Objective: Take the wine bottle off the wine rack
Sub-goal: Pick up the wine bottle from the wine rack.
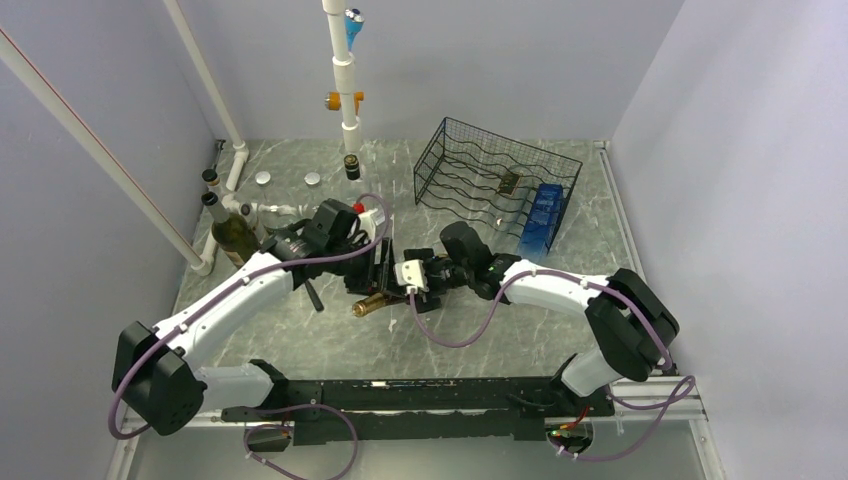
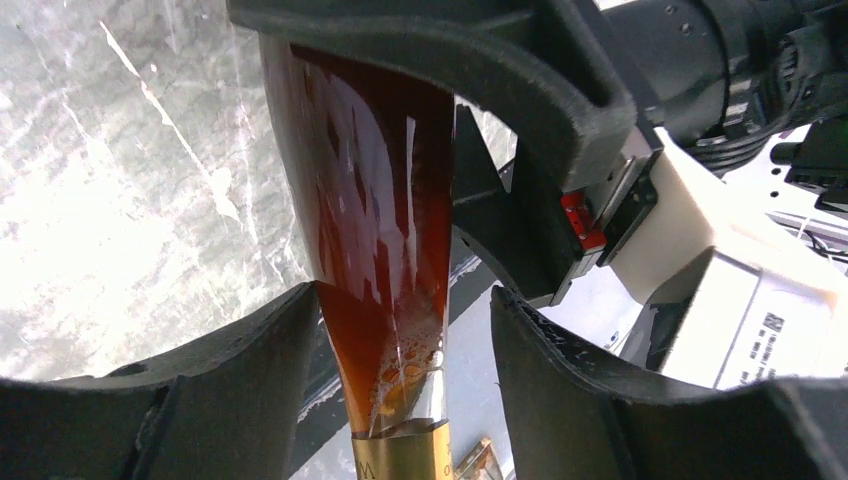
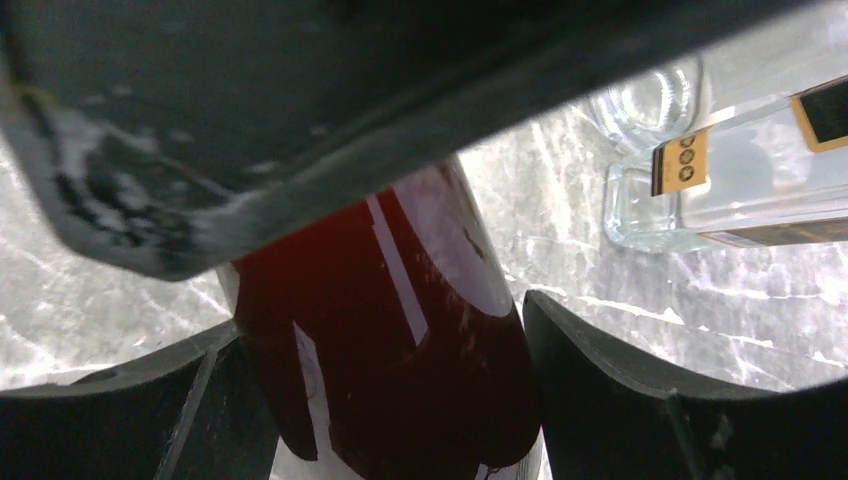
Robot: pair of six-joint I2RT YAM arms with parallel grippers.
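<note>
Black fingers of the right gripper pinch the wine bottle by its dark body, while the left gripper has its fingers loosely spread about the neck, the bottle being low at the middle of the table, near-left of the wine rack and apart from it.

My grey marble-patterned tabletop carries a black metal wire wine rack at upper right, with a blue box inside it at its right end. At left, 2 glass bottles stand upright. Near them lie 1 small round silver lid and a second silver lid.
</note>
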